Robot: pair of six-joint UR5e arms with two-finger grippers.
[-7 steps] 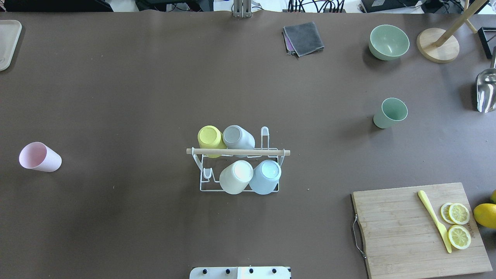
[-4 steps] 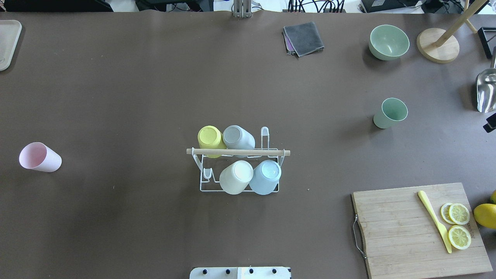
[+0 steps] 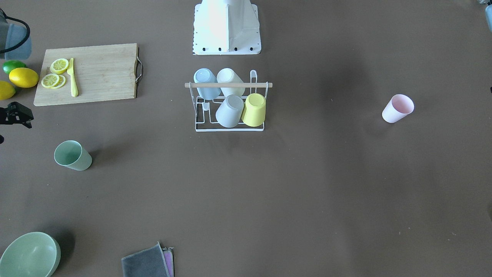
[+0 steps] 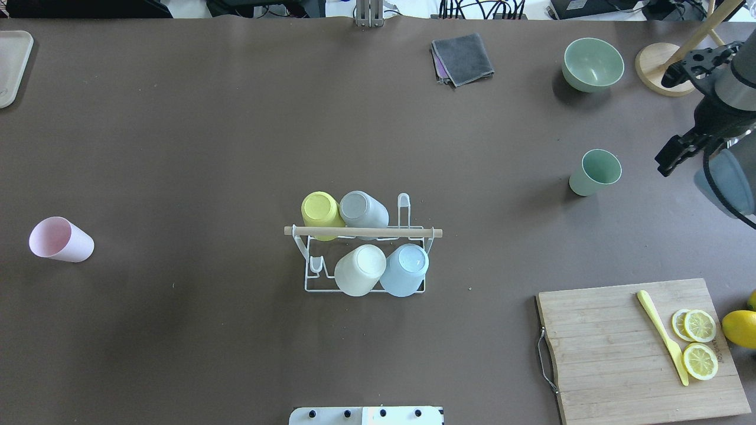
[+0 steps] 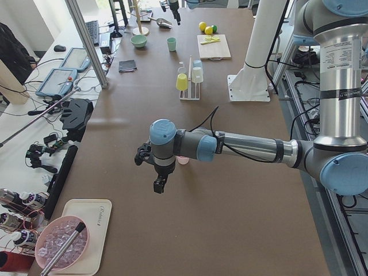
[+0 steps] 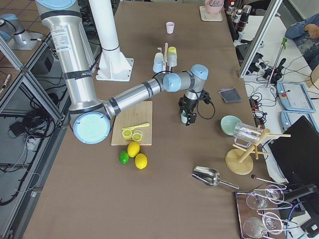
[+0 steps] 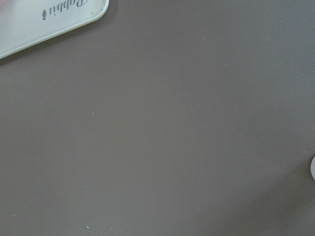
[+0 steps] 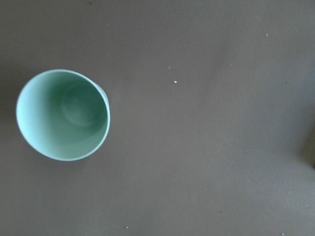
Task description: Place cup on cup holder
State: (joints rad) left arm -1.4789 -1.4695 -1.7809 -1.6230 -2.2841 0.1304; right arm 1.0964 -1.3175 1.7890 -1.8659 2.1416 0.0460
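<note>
Half a second on, the right gripper (image 6: 188, 117) now hangs over the green cup (image 4: 595, 171), apparently to fetch it for the cup holder (image 4: 363, 232); whether its jaws are apart cannot be told.

The desk (image 4: 177, 147) is covered by a matt brown, paper-like sheet. The cup holder (image 4: 315, 265) is formed of white-coated wire, topped by a pale wooden rod (image 4: 413, 232). The green cup (image 8: 63, 114) is judged smooth, matt plastic. At 4 o'clock, the cutting board (image 4: 614, 348) is recorded as grained wood.
</note>
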